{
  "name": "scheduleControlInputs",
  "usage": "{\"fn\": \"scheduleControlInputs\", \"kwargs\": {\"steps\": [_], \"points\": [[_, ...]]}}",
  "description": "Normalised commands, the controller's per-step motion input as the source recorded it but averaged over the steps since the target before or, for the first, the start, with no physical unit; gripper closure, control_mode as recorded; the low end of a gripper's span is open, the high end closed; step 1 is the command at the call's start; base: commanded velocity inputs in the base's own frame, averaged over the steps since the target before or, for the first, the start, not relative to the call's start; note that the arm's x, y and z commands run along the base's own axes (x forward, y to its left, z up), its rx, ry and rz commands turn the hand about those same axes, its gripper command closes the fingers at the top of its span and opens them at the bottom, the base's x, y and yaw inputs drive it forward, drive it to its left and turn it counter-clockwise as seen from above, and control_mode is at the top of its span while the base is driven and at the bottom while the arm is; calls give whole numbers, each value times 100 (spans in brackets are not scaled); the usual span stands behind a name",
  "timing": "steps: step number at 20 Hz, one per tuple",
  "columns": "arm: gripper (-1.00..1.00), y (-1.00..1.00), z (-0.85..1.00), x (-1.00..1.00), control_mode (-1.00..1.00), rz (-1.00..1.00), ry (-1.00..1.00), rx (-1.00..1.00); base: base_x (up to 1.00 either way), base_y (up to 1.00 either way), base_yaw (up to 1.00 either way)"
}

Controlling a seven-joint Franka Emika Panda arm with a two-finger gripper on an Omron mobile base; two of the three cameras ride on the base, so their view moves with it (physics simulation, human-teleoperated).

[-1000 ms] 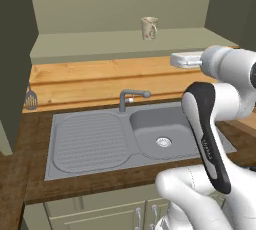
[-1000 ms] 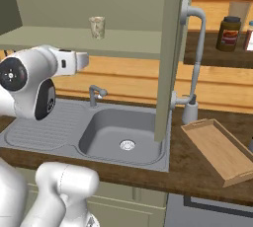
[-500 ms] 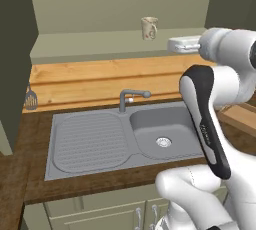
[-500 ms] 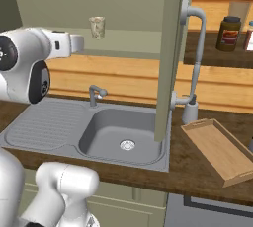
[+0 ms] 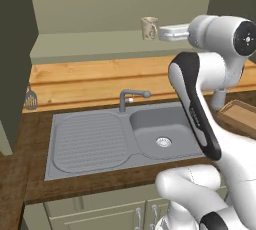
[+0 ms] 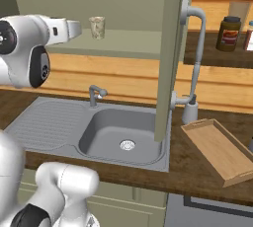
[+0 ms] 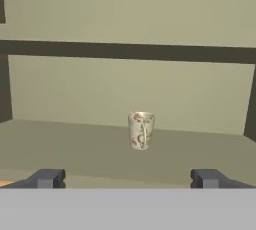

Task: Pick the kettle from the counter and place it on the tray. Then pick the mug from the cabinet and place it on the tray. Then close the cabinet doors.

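Though speckled, the mug (image 7: 141, 130) bears no writing.

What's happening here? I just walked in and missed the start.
The white arm's two-finger gripper, open and empty, is raised to the olive-green wall cabinet, facing the cream speckled mug standing alone on its pale shelf. The light wooden tray lies on the counter right of the grey sink, with nothing visible on it.

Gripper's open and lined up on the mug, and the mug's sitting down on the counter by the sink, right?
Not quite. The mug stands on the shelf inside the cabinet, above the counter, as the hand view shows. The gripper is open and lined up on it.
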Motion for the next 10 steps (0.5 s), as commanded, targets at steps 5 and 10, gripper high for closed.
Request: {"fn": "scheduleControlInputs", "kwargs": {"steps": [5,10], "points": [[-100,-9,0,44,-100,0,0,0,0,0,0],[-100,-32,-1,51,-100,0,0,5,0,0,0]]}}
